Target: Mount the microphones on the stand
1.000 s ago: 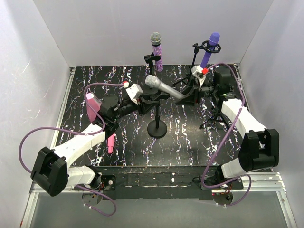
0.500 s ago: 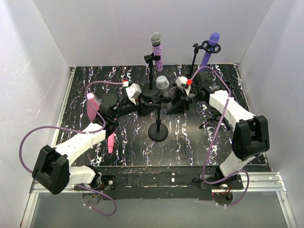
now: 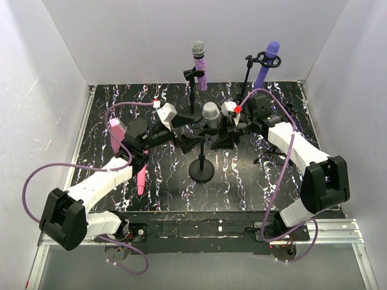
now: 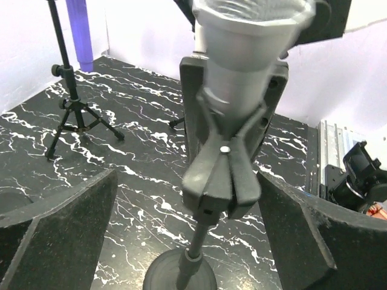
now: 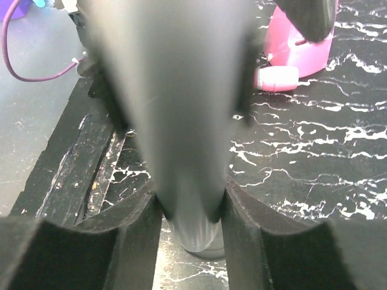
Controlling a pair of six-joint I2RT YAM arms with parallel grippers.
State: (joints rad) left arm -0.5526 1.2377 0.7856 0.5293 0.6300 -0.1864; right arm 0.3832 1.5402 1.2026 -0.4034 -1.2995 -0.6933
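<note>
The silver-grey microphone [image 3: 210, 112] now stands upright, mesh head up, its body pressed between the prongs of the clip [image 4: 222, 175] atop the round-base stand [image 3: 201, 168]. A second ago it lay slanted across that stand, head toward the left arm. The right fingers [image 5: 130, 241] are closed on the tapered lower body, one on each side. The left fingers [image 4: 57, 232] are spread wide, with the clip between them and touching neither, so they hold nothing. The tilt to vertical suggests this microphone is seated or nearly so, and a release by the right fingers looks to be what remains. How firmly the clip grips cannot be told. Beyond both sets of fingers, the glittery pink-purple microphone [image 3: 199, 66] and the purple microphone [image 3: 266, 65] already sit on their own stands. The pink microphone [image 3: 141, 181] lies on the counter [image 3: 163, 190] behind the left fingers, beside that arm, apparently the last left to mount.
</note>
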